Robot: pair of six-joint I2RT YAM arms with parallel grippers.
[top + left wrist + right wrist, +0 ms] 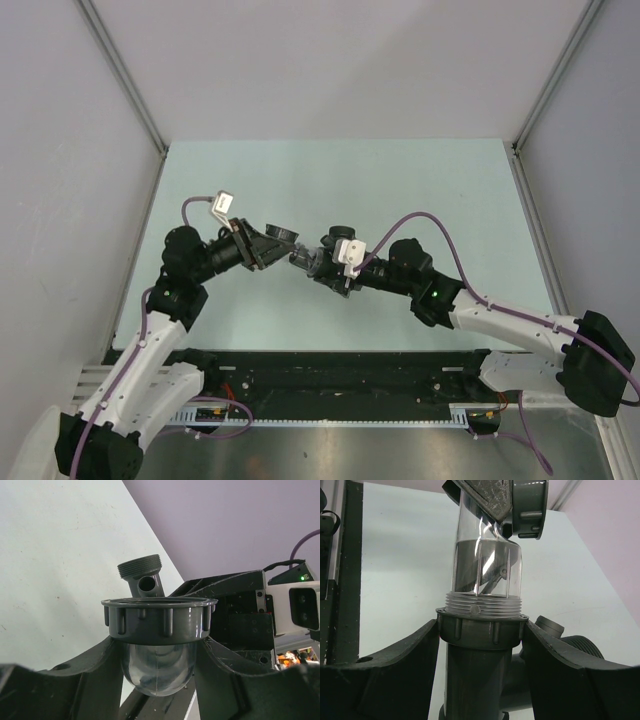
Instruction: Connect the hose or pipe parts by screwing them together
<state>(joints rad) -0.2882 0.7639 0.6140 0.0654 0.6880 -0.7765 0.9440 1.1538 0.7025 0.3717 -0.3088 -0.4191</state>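
**Item: pipe assy, part-joined.** Held in mid-air over table [400,190], approx. centre, between both arms.

- **L gripper** [159,636]: jaws part-open, clamped on either side of clear plastic piece, just below ribbed ring nut [160,617]. Clear plastic showed just below nut.
- **R gripper** [481,632]: jaws part-open, closed on ribbed collar [481,626] atop dark grey T-fitting [472,680]. Side ports w/ bare threads in view lower right.
- **Clear tube** [485,570]: ran from collar up to the nut at L gripper. Threaded end sat in collar, several thread turns exposed above rim.

**Status (est.):** Parts lined up and engaged. Collar joint prob. started but not wound home, given threads showing. Cannot tell whether ring-nut end was tight.

**Left to do (est.):** More turns at collar until threads are taken up, then check nut end. Other T ports had nothing attached, as far as views showed.
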